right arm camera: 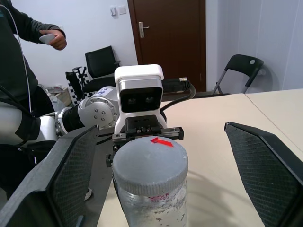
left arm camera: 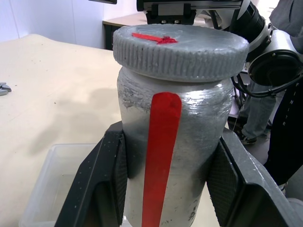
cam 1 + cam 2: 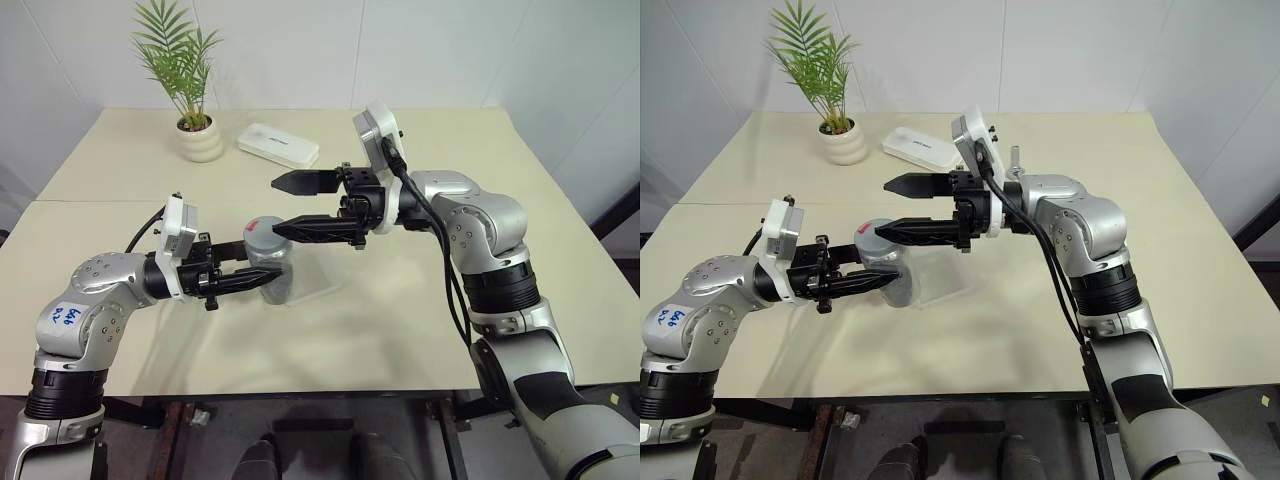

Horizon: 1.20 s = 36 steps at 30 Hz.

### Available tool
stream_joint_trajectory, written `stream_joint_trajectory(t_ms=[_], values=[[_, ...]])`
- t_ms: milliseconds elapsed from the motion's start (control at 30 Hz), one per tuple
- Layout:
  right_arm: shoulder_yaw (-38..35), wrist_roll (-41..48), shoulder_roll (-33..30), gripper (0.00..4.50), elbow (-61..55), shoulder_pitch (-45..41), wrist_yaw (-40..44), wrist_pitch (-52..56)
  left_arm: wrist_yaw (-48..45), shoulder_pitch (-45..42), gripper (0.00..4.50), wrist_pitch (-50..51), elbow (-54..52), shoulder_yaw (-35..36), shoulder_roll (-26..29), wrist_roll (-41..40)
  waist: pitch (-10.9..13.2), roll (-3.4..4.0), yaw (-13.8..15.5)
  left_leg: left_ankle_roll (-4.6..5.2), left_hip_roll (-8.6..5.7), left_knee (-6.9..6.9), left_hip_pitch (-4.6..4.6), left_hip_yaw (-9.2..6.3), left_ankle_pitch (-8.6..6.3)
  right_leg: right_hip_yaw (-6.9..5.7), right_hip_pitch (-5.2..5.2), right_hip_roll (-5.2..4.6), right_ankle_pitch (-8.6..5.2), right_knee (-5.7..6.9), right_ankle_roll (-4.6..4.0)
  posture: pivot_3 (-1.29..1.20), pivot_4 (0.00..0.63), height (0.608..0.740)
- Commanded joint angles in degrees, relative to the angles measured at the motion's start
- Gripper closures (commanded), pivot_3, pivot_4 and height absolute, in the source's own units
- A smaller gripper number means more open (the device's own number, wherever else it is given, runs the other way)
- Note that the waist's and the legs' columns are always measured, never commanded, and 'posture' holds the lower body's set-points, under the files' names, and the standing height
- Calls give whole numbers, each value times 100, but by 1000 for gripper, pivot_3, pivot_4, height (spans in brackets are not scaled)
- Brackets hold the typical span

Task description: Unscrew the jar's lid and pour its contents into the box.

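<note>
The left hand (image 3: 252, 279) is clamped on the jar's (image 2: 173, 142) rigid, slick-looking body, holding it above the table, so the wide-open right hand (image 3: 283, 208) should probably bite the lid's (image 2: 182, 49) ribbed rim.

Pale beige table (image 3: 420, 300), pretty bare. A clear plastic box (image 3: 310, 290) sits on it just past the left gripper's fingertips. Way out past the right gripper (image 3: 280, 208), toward the far edge, there's a white plant pot (image 3: 200, 140) with a palm, and a flat white case (image 3: 278, 145) beside it.
</note>
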Motion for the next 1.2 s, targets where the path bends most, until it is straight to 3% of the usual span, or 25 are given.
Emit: stream_joint_trajectory(t_ms=[33, 667, 767, 900, 1200], values=[[24, -44, 78, 43, -133, -189, -65, -76, -10, -58, 2626, -48, -175, 143, 66, -93, 0, 0, 2, 0, 0, 0, 0, 0, 0, 0, 0, 0, 0, -1, 0, 0, 150, 740], [476, -391, 285, 43, -348, -132, -214, -39, 18, -53, 2626, -44, -198, 139, 51, -101, 0, 0, 7, 0, 0, -1, -1, 0, 0, 0, -1, 0, 0, 0, 0, 0, 150, 740], [482, -375, 285, 658, -374, -111, -176, -45, 21, -50, 2626, -42, -204, 144, 50, -106, 0, 0, 7, 0, 0, -1, -1, 0, 0, 0, -1, 0, 0, 0, 0, 0, 150, 740], [485, -397, 295, 1932, -398, -73, -192, -43, 14, -51, 2626, -48, -189, 151, 62, -113, 0, 0, 7, 0, 0, -2, -1, 0, 0, 0, -1, 0, 0, 0, 0, 0, 150, 740], [-570, 704, 584, 1932, -343, -249, -632, 695, 12, -3, 2626, -40, -208, 179, 73, -112, 0, 0, 19, 0, 0, -1, -1, 0, 0, 0, -1, 0, 0, 1, 0, 0, 150, 740]])
